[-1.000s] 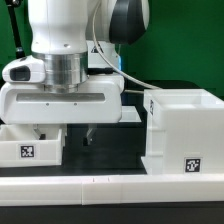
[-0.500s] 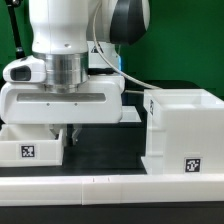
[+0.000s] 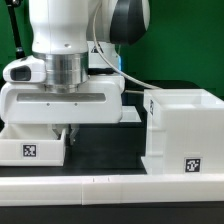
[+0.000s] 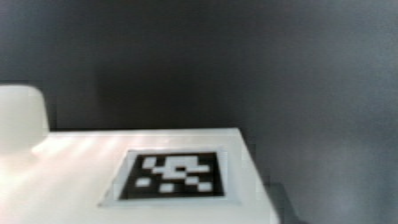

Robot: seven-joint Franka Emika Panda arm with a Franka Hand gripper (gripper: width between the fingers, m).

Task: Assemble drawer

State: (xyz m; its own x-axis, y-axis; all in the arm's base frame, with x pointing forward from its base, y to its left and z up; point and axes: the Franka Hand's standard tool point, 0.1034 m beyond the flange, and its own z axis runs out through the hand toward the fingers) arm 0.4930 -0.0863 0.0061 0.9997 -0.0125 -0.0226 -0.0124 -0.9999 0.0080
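A small white drawer tray [image 3: 28, 148] with a square tag on its front sits at the exterior view's left. My gripper [image 3: 65, 132] hangs over the tray's right-hand wall, fingers drawn together on that wall. The big hollow housing [image 3: 185, 125] stands at the exterior view's right, tagged low on its front and apart from the tray. In the wrist view a white tagged face of the tray [image 4: 71, 160] fills the lower part, with a rounded white knob [image 4: 16, 115] beside it. The fingers do not show there. A second tray is out of view.
A long low white rail [image 3: 110, 186] runs along the front of the black table. The arm's wide white hand [image 3: 70, 103] hides the table behind the tray. A green backdrop stands at the rear.
The fingers stood wide apart one second ago and have since closed together on the tray's right-hand wall. The tray's right edge has shifted slightly toward the housing.
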